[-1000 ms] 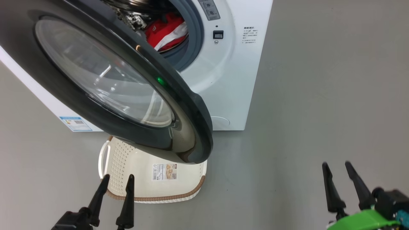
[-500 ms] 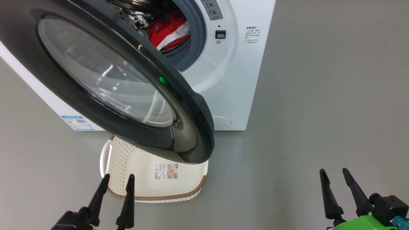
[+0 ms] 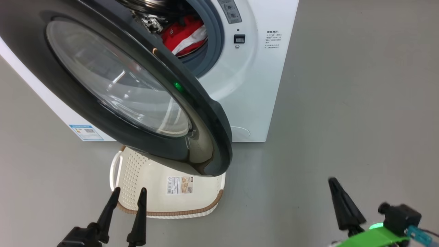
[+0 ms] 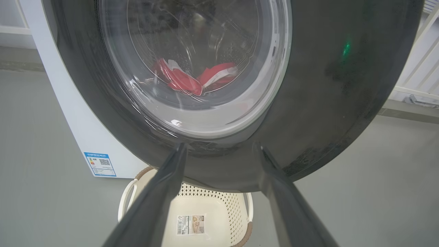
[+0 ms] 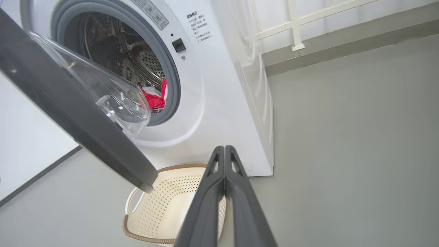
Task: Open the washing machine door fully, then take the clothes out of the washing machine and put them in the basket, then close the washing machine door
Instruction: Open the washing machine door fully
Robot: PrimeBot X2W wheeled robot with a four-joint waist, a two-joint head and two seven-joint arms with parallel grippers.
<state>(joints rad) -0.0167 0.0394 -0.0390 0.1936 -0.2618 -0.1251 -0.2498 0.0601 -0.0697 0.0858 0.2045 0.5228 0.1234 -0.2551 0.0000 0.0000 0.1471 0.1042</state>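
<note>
The white washing machine [image 3: 260,85] stands ahead with its door [image 3: 205,113] swung partly out toward me, black rim and glass bowl facing me. Red and white clothes [image 3: 183,32] lie in the drum, and they show through the glass as clothes [image 4: 181,80] in the left wrist view. The cream basket [image 3: 171,206] sits on the floor under the door's lower edge with nothing in it. My left gripper [image 3: 130,189] is open, low at the basket's near left corner and holding nothing. My right gripper [image 3: 332,180] is shut on nothing, over the bare floor well right of the door; the right wrist view shows its fingers [image 5: 224,147] pressed together.
Grey floor [image 3: 343,103] spreads wide to the right of the machine. A white railing [image 5: 295,24] and a wall base run behind the machine's right side. A blue label [image 3: 85,132] marks the machine's lower front corner.
My right gripper has gone from open to shut and has swung a little left. The head camera has shifted slightly. The left gripper, the door and the basket stay put.
</note>
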